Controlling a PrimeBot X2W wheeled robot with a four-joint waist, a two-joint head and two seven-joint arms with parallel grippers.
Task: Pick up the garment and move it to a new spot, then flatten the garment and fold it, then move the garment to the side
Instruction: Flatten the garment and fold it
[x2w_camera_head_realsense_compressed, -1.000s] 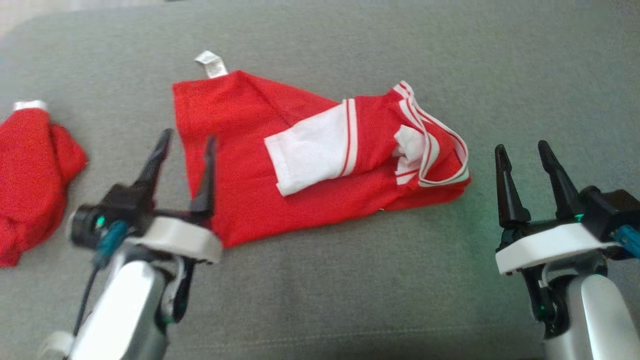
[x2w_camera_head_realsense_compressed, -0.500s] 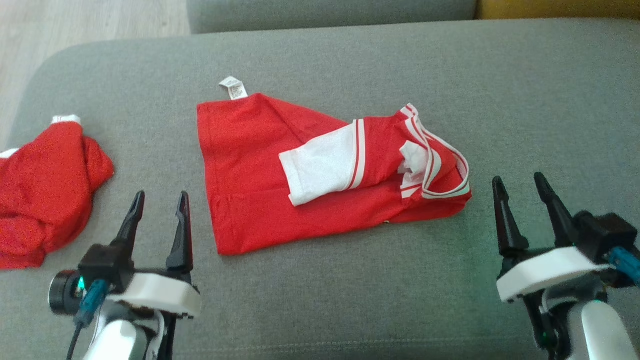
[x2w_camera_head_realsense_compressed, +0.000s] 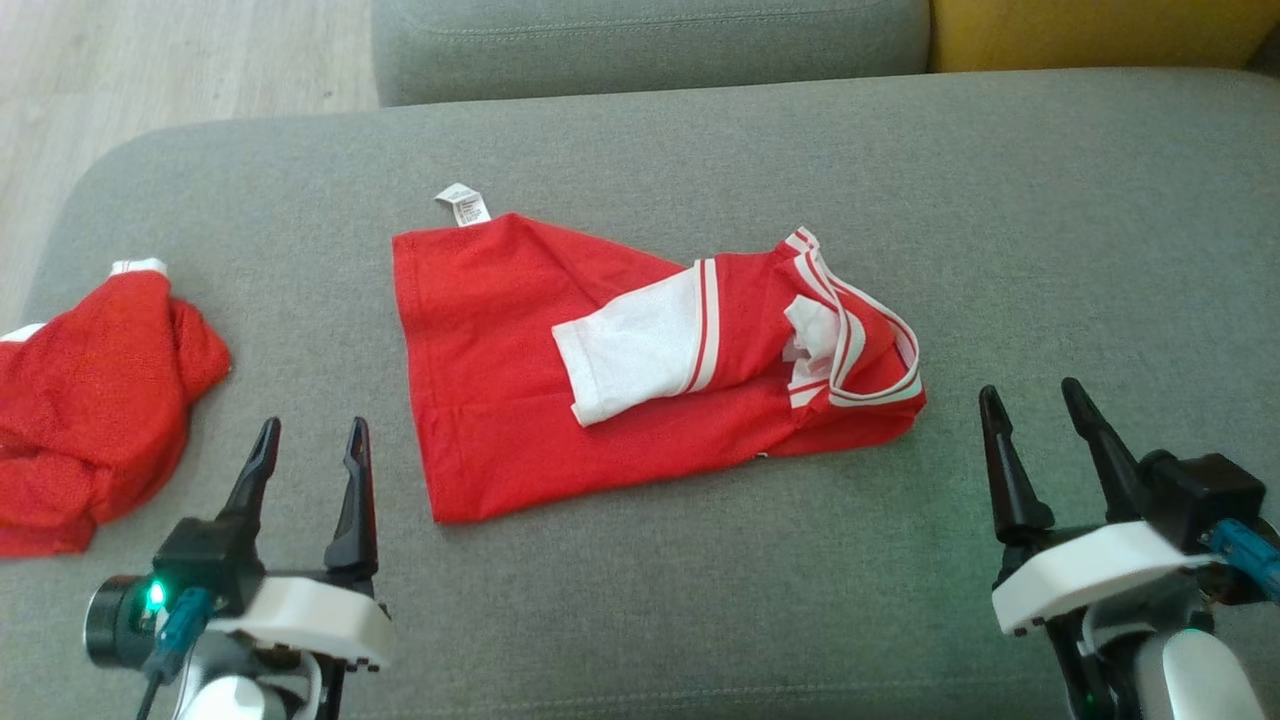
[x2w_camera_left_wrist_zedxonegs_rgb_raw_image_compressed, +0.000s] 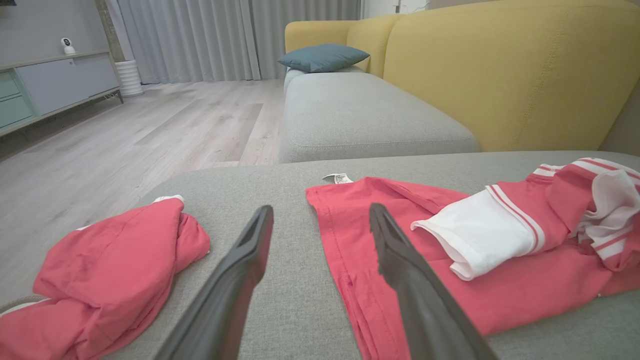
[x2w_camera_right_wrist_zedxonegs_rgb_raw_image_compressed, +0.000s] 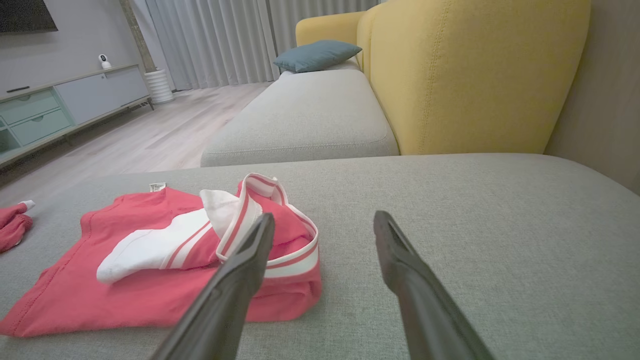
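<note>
Your left gripper (x2w_camera_head_realsense_compressed: 314, 430) at 7 o'clock and right gripper (x2w_camera_head_realsense_compressed: 1030, 392) at 4 o'clock pointed toward 12, fingers spread, empty. The red garment (x2w_camera_head_realsense_compressed: 490, 400) lay between them at centre, long axis 9-to-3, collar (x2w_camera_head_realsense_compressed: 862, 340) toward 3.

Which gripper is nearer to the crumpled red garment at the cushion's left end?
Left. The left gripper is open just right of the crumpled red garment, not touching it; the right gripper is far across the cushion, beyond the folded shirt.
</note>
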